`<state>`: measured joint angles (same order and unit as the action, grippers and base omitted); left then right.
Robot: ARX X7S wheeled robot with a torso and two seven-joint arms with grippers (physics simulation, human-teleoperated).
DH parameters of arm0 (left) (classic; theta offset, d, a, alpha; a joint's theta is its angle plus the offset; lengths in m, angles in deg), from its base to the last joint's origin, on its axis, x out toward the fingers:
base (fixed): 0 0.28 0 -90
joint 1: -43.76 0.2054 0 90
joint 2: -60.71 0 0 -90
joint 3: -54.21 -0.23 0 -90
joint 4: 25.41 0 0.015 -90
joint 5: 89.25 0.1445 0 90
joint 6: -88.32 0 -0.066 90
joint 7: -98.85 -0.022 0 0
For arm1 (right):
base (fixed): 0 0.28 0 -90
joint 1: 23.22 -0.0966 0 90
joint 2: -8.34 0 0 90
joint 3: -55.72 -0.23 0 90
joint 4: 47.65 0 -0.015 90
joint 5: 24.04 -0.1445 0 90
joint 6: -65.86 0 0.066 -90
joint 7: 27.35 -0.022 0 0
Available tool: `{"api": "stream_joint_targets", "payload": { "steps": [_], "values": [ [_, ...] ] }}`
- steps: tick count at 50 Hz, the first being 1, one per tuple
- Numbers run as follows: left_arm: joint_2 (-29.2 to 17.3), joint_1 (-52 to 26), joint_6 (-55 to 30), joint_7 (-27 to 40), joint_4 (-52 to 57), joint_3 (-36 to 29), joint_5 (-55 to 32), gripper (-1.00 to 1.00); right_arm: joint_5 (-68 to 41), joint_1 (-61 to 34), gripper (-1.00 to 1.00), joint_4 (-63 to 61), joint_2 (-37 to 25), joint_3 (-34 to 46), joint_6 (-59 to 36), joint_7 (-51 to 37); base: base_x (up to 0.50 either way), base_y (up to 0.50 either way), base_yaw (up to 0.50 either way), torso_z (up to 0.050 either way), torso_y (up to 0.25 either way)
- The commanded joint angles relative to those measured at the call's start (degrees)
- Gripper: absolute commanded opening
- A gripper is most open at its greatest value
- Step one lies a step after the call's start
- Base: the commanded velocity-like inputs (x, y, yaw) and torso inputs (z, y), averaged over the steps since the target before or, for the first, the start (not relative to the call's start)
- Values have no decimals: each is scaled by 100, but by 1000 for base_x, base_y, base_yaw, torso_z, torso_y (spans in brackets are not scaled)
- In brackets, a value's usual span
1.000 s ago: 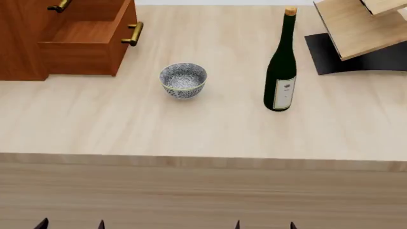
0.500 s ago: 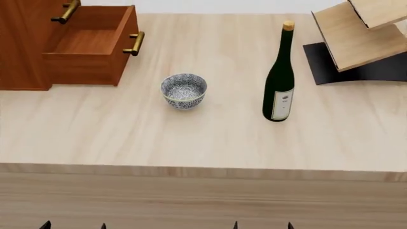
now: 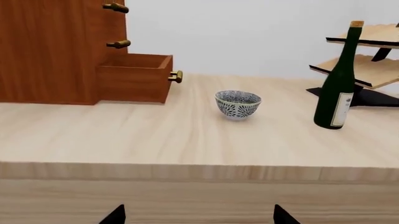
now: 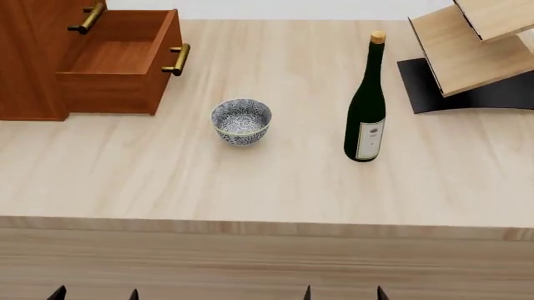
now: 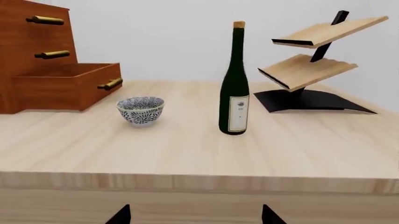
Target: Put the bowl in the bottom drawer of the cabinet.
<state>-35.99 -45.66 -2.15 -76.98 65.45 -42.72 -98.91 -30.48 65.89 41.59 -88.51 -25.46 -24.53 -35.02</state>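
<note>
The bowl (image 4: pixel 241 122) stands upright on the table (image 4: pixel 250 181), in front of and to the right of the cabinet (image 4: pixel 29 62). It also shows in both wrist views, bowl (image 3: pixel 238 103) and bowl (image 5: pixel 141 109). The bottom drawer (image 4: pixel 104 94) is pulled out and nothing shows inside it; its brass handle (image 4: pixel 176 59) faces right. My left gripper (image 4: pixel 95 295) and right gripper (image 4: pixel 344 295) hang below the table's near edge, far from the bowl. Both are open, with nothing between their fingertips. Only their dark tips show.
A dark green wine bottle (image 4: pixel 367 106) stands upright to the right of the bowl. A pale wooden rack (image 4: pixel 467 44) on a black base sits at the back right. The table's front edge (image 4: pixel 267 226) lies between my grippers and the objects.
The head view has shifted, so table things sit a little lower in the picture. Bowl, bottle and drawer keep their places on the table. Both grippers stay open and low.
</note>
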Motion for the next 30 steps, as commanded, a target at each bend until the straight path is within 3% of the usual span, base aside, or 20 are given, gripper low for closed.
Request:
{"api": "stream_joint_targets", "payload": {
  "steps": [1,30],
  "values": [
    [-117,-27,-278,123,436,-29,-91,100,20,-10,100,-417,-116,48,-277,-150,0,0,0,0,0],
    [-965,-1234,-2086,588,2704,500,-414,100,44,-623,100,-1922,-477,56,-1884,-381,0,0,0,0,0]
  ]
}}
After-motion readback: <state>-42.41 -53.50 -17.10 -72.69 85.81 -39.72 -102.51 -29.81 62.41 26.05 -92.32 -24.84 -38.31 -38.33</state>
